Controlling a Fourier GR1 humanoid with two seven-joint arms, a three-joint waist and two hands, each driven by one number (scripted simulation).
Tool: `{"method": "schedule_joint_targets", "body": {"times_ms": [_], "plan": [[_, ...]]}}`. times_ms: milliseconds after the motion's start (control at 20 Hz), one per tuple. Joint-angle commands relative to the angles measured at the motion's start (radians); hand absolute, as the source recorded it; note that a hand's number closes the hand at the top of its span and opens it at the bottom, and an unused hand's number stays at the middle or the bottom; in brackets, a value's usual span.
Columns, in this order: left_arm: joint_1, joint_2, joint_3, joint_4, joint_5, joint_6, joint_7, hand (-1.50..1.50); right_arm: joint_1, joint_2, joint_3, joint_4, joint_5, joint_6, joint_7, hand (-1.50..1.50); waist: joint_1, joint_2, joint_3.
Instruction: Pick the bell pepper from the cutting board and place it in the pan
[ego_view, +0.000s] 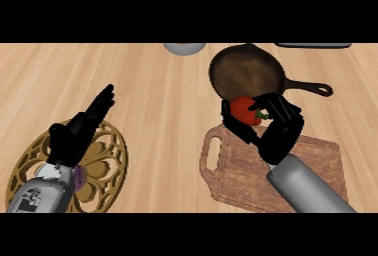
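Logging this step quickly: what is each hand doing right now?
Left hand: open, fingers straight, holding nothing, over the trivet.
Right hand: shut on the bell pepper, at the pan's near edge.

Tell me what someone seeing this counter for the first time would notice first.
The red bell pepper stands out, held in the curled fingers of the right hand between the cutting board and the dark pan behind it. At the lower left, the open left hand rests over a golden ornate trivet.
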Motion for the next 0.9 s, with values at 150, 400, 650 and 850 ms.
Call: {"method": "schedule_joint_targets", "body": {"times_ms": [150,400,650,850], "plan": [[0.004,0.007,0.025,0.001,0.016,-0.037,-0.014,0.00,-0.109,-0.074,0.012,0.080,-0.170,-0.057,-0.027,1.50,0.015,0.006,0.001],[-0.001,-0.009,0.006,-0.019,-0.005,-0.034,-0.002,0.00,-0.160,-0.184,0.038,0.054,-0.283,-0.058,-0.043,1.50,0.016,0.007,0.002],[-0.018,-0.020,-0.014,-0.007,-0.026,-0.031,-0.004,0.00,-0.245,-0.210,0.171,0.173,-0.529,0.061,0.110,-1.50,0.048,0.017,0.000],[-0.007,-0.025,-0.020,-0.054,-0.012,-0.037,0.029,0.00,-0.314,-0.272,0.256,0.124,-0.646,0.005,0.080,-1.50,0.062,0.017,0.002]]}}
